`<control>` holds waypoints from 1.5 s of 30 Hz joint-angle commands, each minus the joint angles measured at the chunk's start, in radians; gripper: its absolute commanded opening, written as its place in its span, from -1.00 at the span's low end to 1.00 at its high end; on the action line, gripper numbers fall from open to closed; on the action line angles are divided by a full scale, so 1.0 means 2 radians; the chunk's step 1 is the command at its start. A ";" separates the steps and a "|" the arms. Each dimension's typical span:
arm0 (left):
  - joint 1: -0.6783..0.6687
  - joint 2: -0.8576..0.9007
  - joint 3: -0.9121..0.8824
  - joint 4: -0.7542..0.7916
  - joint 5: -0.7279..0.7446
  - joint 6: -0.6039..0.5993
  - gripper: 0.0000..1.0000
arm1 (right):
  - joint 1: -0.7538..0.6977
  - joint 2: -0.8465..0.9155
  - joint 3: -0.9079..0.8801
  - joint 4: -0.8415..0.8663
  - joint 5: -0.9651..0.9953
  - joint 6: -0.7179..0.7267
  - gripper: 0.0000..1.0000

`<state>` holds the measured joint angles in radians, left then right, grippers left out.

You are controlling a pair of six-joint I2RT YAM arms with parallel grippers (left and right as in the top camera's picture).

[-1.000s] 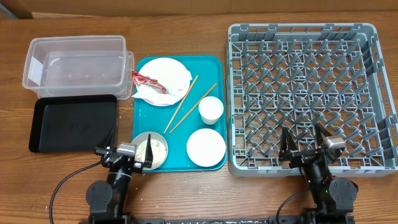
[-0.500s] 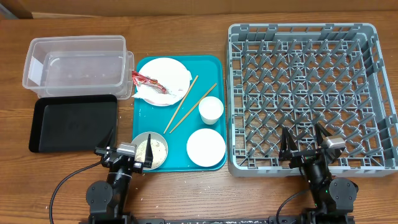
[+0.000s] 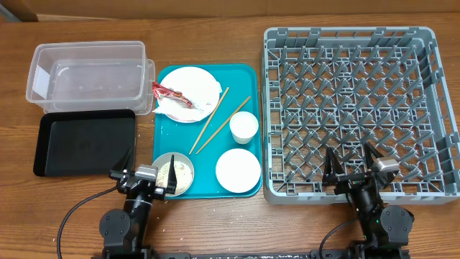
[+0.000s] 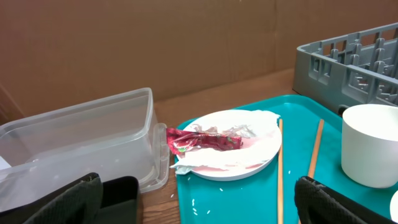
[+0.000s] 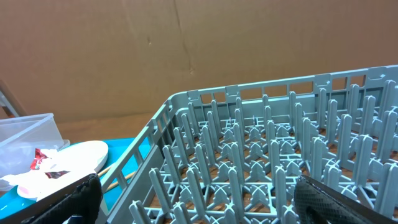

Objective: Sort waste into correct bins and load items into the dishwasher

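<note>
Left gripper and right gripper are hanging at frame bottom, jaws gaping wide, empty. The likely first pick, the red wrapper, is lying on the napkin atop the plate, upper centre-left, so pinching it alone from above is looking wisest. Counting: 1 wrapper, 1 napkin, 1 plate, 1 white bowl, 1 greyish bowl w/ rice, 1 cup, 2 chopsticks, 1 clear tub, 1 black tray, 1 dish rack.

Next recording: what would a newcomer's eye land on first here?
The big grey rack filling the right side, with nothing in it. Then the teal tray at centre, where a red wrapper lies on a white plate at its far end.
</note>
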<state>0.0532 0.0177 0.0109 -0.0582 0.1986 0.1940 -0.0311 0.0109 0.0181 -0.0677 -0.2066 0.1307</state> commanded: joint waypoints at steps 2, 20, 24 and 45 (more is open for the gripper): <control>0.001 -0.006 -0.003 0.001 0.002 0.004 1.00 | -0.002 -0.003 -0.005 0.003 -0.002 -0.001 1.00; 0.001 -0.006 -0.003 0.002 0.011 0.004 1.00 | -0.002 -0.003 -0.005 0.006 -0.004 -0.001 1.00; 0.001 -0.006 -0.003 0.015 0.024 0.004 1.00 | -0.002 -0.003 -0.005 0.026 -0.008 0.000 1.00; 0.001 0.145 0.222 -0.035 0.109 -0.019 0.99 | -0.002 0.079 0.184 -0.055 -0.038 -0.004 1.00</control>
<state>0.0532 0.1802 0.3302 -0.0921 0.3634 0.1635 -0.0311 0.0921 0.2932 -0.1333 -0.2829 0.1287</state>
